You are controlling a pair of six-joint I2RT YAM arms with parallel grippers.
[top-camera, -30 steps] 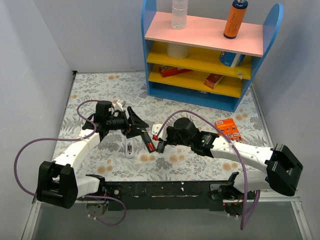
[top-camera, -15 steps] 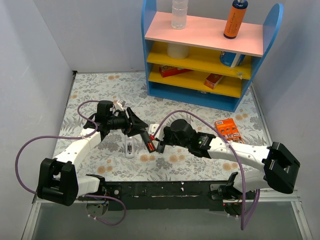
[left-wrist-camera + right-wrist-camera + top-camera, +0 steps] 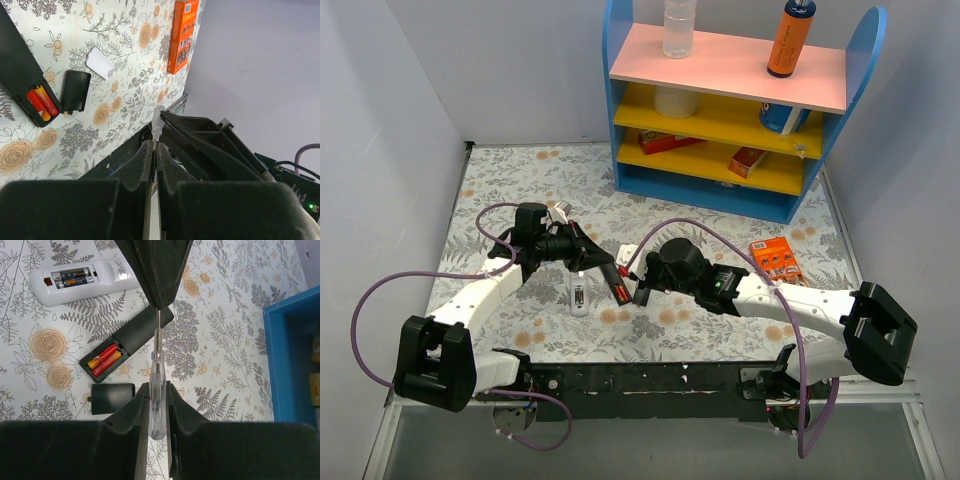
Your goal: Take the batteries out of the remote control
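Note:
The black remote control (image 3: 141,328) lies on the flowered cloth with its compartment open. Two red and orange batteries (image 3: 104,360) sit inside it. Its small black back cover (image 3: 112,398) lies just beside that end. My right gripper (image 3: 155,386) is shut on the handle of a clear screwdriver (image 3: 156,405), held above the cloth near the remote control. My left gripper (image 3: 158,302) is shut on the screwdriver's metal shaft from the opposite side. In the top view the two grippers meet over the remote control (image 3: 617,283). The left wrist view shows the batteries (image 3: 41,102) off to the left of my left gripper (image 3: 155,142).
A white remote (image 3: 579,296) with its own cells showing lies left of the black one. A small white piece (image 3: 629,253) and a flat orange pack (image 3: 776,258) rest on the cloth. A blue shelf (image 3: 740,110) with bottles and boxes stands at the back.
My left gripper's jaws have closed from wide open onto the screwdriver's shaft. The right arm has shifted slightly left with the screwdriver.

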